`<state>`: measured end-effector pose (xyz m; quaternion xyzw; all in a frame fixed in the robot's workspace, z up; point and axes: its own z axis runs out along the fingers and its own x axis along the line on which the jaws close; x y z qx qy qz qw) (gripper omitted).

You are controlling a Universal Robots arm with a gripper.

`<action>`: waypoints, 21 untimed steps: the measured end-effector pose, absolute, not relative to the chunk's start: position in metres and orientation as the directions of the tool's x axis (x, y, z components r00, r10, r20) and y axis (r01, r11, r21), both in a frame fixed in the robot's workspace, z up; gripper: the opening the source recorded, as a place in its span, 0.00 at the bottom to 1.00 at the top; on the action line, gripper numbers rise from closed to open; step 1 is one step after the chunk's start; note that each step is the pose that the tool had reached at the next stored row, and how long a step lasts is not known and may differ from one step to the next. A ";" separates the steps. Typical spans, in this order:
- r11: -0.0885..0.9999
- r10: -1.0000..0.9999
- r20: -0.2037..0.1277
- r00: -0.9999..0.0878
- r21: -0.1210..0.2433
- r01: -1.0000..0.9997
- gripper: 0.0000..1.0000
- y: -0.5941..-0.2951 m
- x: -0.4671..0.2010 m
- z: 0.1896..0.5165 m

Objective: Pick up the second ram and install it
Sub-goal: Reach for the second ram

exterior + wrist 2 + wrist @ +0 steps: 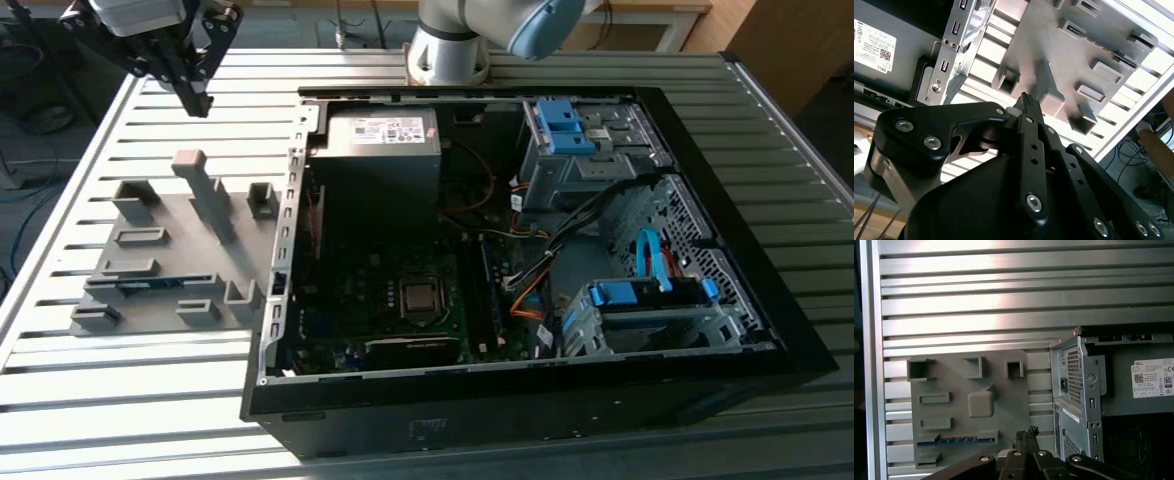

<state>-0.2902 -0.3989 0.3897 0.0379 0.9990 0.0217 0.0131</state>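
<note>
The second ram (147,283) is a thin blue stick lying in a slot of the grey holder tray (200,215) at the exterior view's left, beside the open computer case (747,250). In the first wrist view the second ram (961,439) shows as a blue strip in one slot near the edge of the holder tray (1004,400). My gripper (200,104) hangs high above the table, beyond the tray's far end and well apart from the ram. Its black fingertips (1019,434) meet with nothing between them; in the second wrist view the gripper (1026,96) points towards the tray.
The motherboard (414,300) lies in the case floor, with the power supply (383,135) at the back, blue drive cages (641,300) at the exterior view's right and loose cables (534,270) between. The slatted metal table (134,400) runs under everything.
</note>
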 end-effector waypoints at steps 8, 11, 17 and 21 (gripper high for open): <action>0.996 0.076 -0.024 -0.997 0.044 0.075 0.11 -0.399 -0.294 0.390; 0.996 0.076 -0.024 -0.997 0.044 0.075 0.11 -0.399 -0.296 0.390; 0.996 0.076 -0.025 -0.997 0.044 0.075 0.11 -0.399 -0.299 0.390; 0.996 0.076 -0.024 -0.997 0.044 0.075 0.11 -0.399 -0.301 0.390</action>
